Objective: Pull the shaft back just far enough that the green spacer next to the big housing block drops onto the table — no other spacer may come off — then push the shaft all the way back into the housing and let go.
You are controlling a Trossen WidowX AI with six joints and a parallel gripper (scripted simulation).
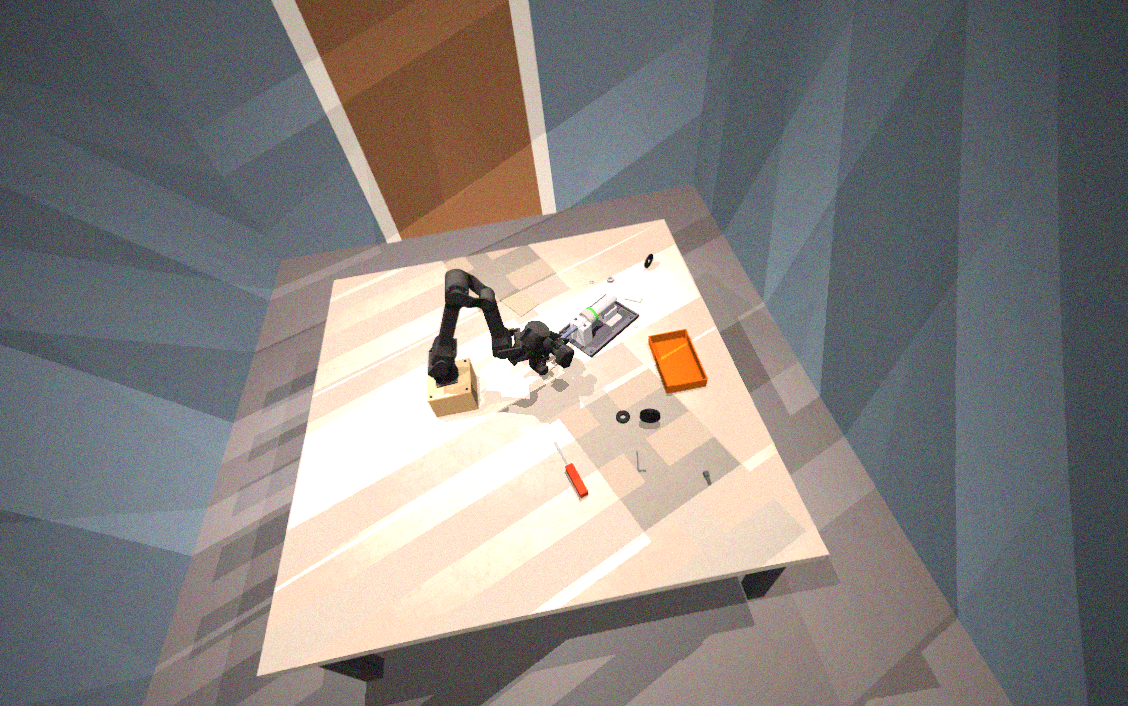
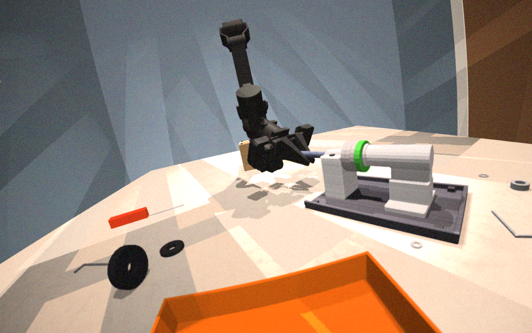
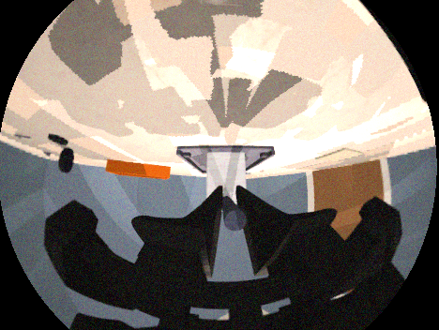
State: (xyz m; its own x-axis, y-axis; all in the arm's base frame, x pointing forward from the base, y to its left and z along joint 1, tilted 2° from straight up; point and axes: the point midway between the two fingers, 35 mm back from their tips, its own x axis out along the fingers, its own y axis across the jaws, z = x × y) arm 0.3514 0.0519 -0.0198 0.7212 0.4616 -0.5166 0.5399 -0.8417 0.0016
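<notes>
My gripper [image 2: 308, 155] [image 3: 228, 188] is shut on the blue-grey shaft [image 2: 318, 154] [image 3: 235, 220], to the left of the white support post [image 2: 336, 176] [image 1: 583, 334] in the exterior view. The green spacer [image 2: 361, 156] [image 1: 591, 313] is up on the shaft line, against the near end of the white housing block [image 2: 411, 157] [image 1: 607, 303]. A pale grey spacer [image 2: 347, 155] sits between the post and the green spacer. The shaft inside the spacers and housing is hidden.
The post and housing stand on a dark base tray [image 2: 376, 222] [image 1: 617, 334]. An orange bin [image 2: 270, 288] [image 1: 686, 387] [image 3: 138, 169] stands nearby. A red-handled screwdriver [image 2: 128, 217] [image 1: 576, 480], black rings [image 2: 117, 267] [image 2: 168, 252] and small washers [image 2: 416, 248] [image 2: 519, 189] lie around.
</notes>
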